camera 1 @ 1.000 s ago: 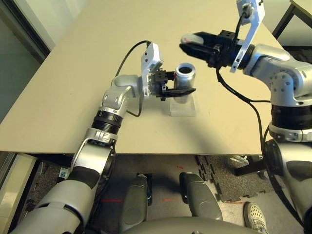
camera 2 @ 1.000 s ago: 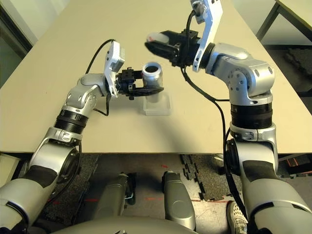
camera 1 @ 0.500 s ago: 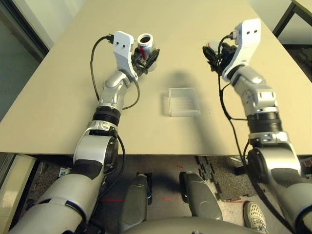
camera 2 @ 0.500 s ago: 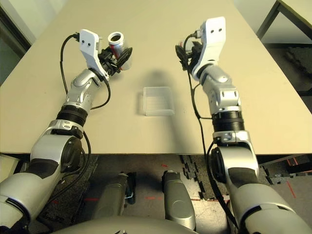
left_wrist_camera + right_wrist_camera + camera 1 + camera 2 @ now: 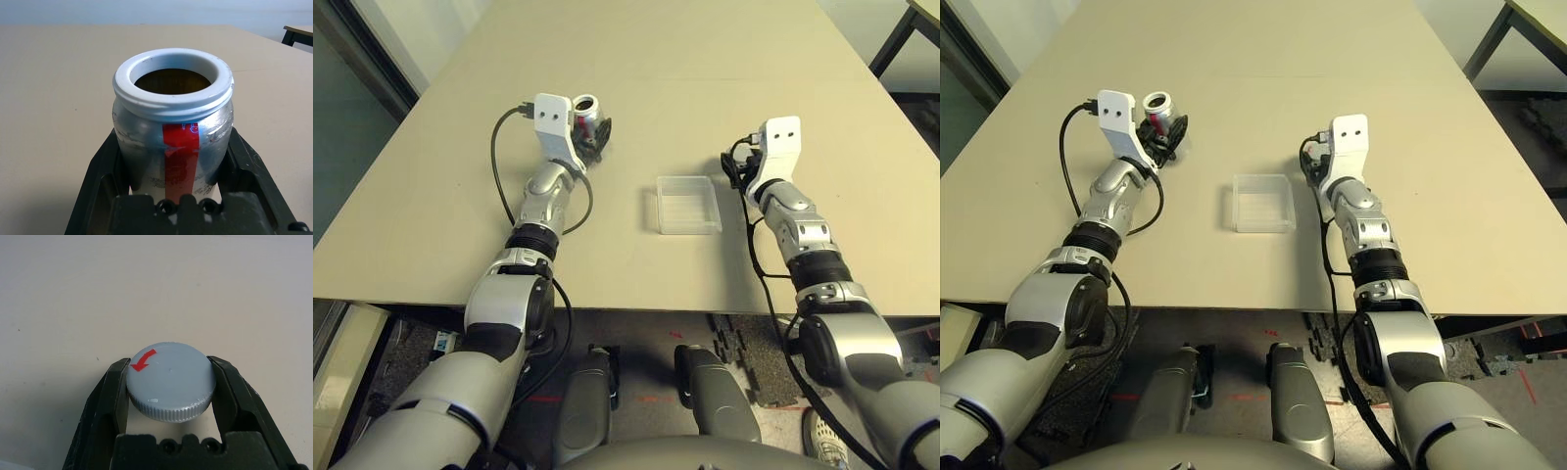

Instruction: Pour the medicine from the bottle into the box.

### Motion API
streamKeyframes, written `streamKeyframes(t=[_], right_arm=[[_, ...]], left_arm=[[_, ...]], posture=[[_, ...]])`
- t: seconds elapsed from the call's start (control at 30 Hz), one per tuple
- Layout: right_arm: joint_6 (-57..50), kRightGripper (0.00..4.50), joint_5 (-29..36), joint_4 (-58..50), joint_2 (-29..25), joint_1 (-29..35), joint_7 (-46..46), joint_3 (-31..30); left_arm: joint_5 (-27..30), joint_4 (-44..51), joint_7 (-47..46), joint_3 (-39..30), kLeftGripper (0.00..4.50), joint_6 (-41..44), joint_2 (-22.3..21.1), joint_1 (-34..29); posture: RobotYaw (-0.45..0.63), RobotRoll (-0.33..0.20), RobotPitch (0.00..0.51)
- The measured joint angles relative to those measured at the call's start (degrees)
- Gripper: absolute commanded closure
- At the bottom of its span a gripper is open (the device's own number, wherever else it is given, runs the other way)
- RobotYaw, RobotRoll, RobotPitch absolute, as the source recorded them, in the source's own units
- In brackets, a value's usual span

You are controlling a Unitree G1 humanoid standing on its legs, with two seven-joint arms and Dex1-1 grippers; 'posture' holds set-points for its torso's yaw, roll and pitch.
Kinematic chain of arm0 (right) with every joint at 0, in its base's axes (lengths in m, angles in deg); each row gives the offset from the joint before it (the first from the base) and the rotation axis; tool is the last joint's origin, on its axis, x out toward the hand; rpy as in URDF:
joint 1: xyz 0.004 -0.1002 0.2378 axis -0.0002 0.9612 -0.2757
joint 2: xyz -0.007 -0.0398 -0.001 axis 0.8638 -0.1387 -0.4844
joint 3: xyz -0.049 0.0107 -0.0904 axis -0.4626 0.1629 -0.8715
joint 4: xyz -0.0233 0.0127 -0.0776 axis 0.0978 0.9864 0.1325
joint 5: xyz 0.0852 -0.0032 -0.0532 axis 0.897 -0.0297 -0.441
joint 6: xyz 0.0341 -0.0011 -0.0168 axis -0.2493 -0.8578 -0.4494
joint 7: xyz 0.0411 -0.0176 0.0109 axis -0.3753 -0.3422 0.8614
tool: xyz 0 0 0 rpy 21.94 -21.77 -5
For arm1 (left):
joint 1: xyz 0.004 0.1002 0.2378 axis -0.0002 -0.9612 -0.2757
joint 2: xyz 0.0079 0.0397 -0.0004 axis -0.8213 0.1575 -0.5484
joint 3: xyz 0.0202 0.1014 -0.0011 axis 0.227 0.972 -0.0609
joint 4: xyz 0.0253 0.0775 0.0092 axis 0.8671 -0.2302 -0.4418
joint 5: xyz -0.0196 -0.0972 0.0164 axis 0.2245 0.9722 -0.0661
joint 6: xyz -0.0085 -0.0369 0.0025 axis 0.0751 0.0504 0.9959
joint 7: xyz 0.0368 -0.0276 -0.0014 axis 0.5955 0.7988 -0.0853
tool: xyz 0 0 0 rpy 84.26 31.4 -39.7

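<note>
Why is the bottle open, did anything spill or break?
Nothing looks spilled or broken. The bottle stands upright in the left gripper, open because its cap is off, held in the right gripper. The clear box sits flat between them.

The setting looked like a lab or test room. A large plain beige table (image 5: 705, 59) stood on a grey floor, with black foam floor mats (image 5: 744, 362) beneath it, another table's dark metal legs (image 5: 901, 29) at the far right, and a pale wall (image 5: 411, 29) at the left.

No readable text — just a red arrow (image 5: 142, 361) on the cap (image 5: 171, 380).
</note>
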Motion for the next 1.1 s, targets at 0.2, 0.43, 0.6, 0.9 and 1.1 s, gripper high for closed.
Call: streamKeyframes(t=[0.2, 0.43, 0.6, 0.9, 1.1], right_arm=[[0.16, 0.0, 0.01, 1.11, -0.21, -0.04, 0.09, 0.42], [-4.17, 0.0, 0.58, -5.64, -3.21, 0.12, 1.76, 1.62], [-18.68, 0.0, 3.7, -24.37, -8.24, 4.41, 5.83, 1.59], [-41.58, 0.0, 9.35, -47.1, -19.91, 8.94, 15.53, 1.06], [-49.31, 0.0, 13.92, -55.05, -27.47, 11.37, 24.5, -1.85]], left_arm=[[-0.04, 0.0, 0.0, -0.24, 1.95, 0.0, -0.42, 0.0], [-0.38, -0.17, -0.22, -0.35, 1.95, 1.21, -1.07, 0.04], [-1.3, -0.87, -0.62, -0.35, 1.95, 1.97, -2.9, 0.54], [-2.86, -4.89, -1.99, -0.49, 1.95, 2.21, -6.03, 3.79], [-4.59, -7.28, -3.45, -0.38, 1.95, 2.72, -6.54, 4.47]], posture=[[-0.14, 0.0, 0.151], [-0.14, 0.0, 0.149], [-0.15, 0.0, 0.148], [-0.17, 0.0, 0.147], [-0.18, 0.0, 0.152]])
